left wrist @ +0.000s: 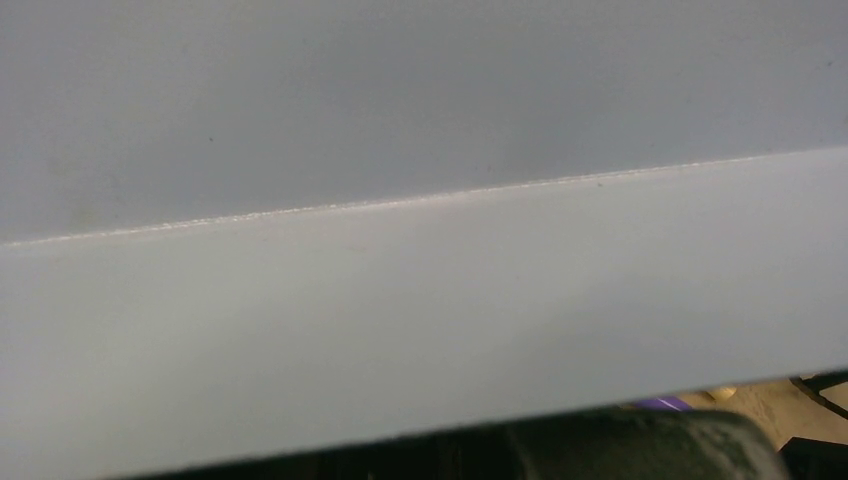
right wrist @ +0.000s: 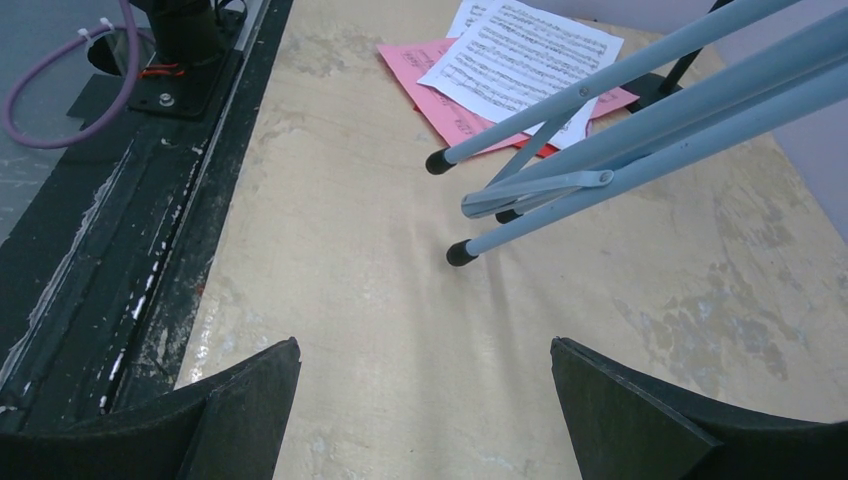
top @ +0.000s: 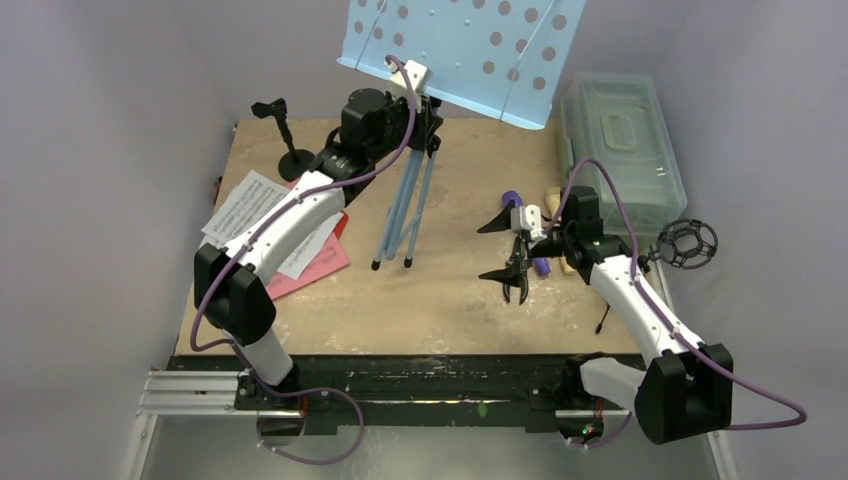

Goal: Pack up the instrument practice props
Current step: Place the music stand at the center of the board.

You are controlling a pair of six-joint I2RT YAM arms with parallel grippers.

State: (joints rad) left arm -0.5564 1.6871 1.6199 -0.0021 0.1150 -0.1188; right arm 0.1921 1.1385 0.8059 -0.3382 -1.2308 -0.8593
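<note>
Though barely begun, progress: nothing boxed; plastic box [top: 620, 140] lid on.
Music desk [top: 470, 45]: held up, its legs off the surface [top: 450, 300].
Left end effector [top: 428, 108]: behind desk, gripping it.
Right end effector [right wrist: 425, 345]: gapes wide, holds nothing.
Remaining: purple microphone [top: 512, 199], cream microphone [top: 553, 196], sheet-music pages [top: 245, 205], pole [top: 285, 130].

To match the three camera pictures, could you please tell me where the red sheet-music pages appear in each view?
Top external: the red sheet-music pages lie left of centre, partly under white pages.
Left wrist: not in it; a pale flat surface fills the view.
Right wrist: top centre, under white pages.
Shared landmark: the light-blue tripod legs, beside the pages in the top and right wrist views.
</note>
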